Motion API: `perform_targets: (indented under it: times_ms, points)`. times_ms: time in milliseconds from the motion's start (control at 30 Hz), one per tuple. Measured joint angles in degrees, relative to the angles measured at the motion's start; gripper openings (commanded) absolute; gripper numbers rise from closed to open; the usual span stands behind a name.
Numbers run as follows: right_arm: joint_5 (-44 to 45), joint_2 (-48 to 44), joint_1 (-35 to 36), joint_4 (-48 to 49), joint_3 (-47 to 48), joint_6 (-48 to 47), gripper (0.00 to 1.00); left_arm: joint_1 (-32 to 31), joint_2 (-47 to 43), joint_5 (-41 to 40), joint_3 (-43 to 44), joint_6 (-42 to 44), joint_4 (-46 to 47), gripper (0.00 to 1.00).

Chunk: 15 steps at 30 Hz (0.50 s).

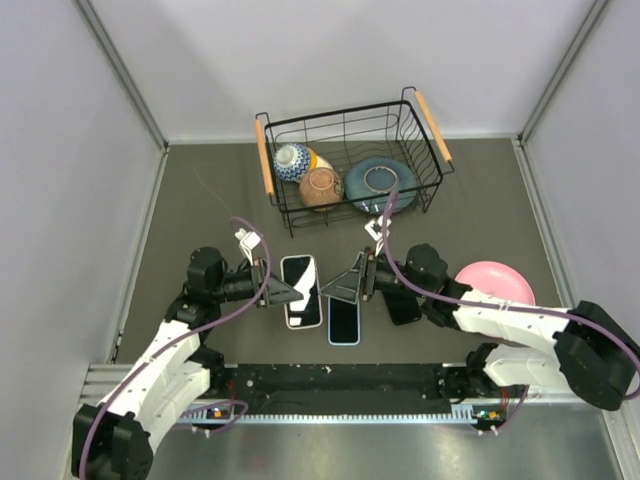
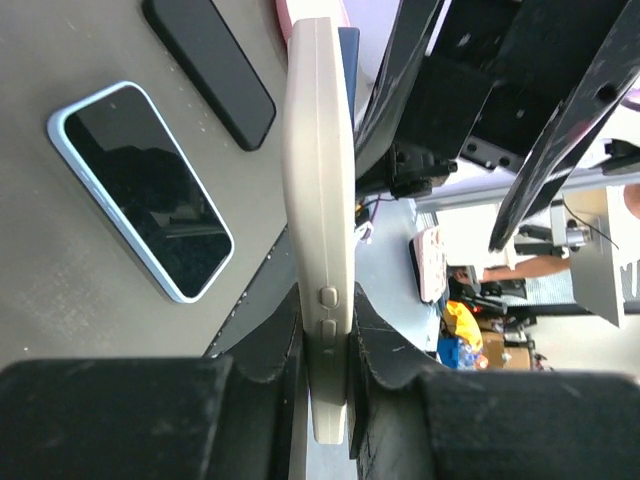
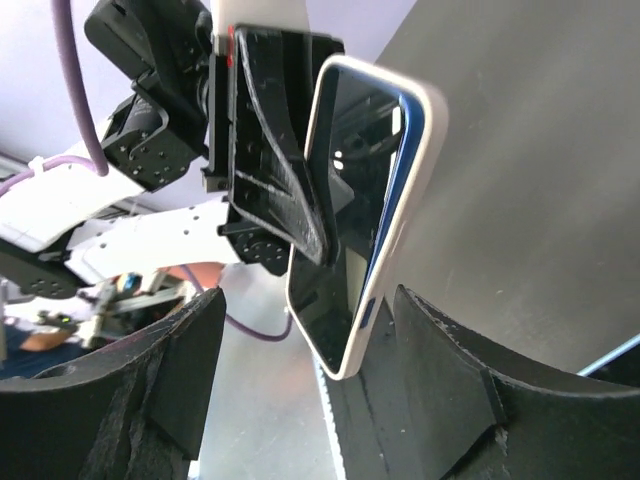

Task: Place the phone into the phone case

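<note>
My left gripper is shut on the long edge of a white phone case and holds it well above the table. In the left wrist view the case's side with two buttons stands between the fingers. In the right wrist view a dark phone with a blue edge sits in the white case, its blue side partly raised out of it. My right gripper is open, and its fingers stand either side of the case's lower corner without touching it.
A second phone with a light blue rim lies flat beside the case, and it also shows in the left wrist view. A black slab lies under the right arm. A wire basket with bowls stands behind. A pink plate is at the right.
</note>
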Motion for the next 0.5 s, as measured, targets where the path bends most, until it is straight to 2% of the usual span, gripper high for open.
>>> perform_targets:
  times_ms: [167, 300, 500]
  points:
    - [1.3, -4.2, -2.5, -11.7, 4.7, -6.3, 0.73, 0.0, 1.5, 3.8, -1.6, -0.3, 1.7, 0.00]
    - [0.8, -4.2, -3.4, -18.5, 8.6, -9.6, 0.72, -0.6, 2.2, 6.1, -2.0, -1.6, 4.3, 0.00]
    - [-4.7, -1.7, -3.8, -21.3, 13.7, -10.8, 0.70, -1.6, 2.9, 9.8, -2.3, -5.0, 9.9, 0.00]
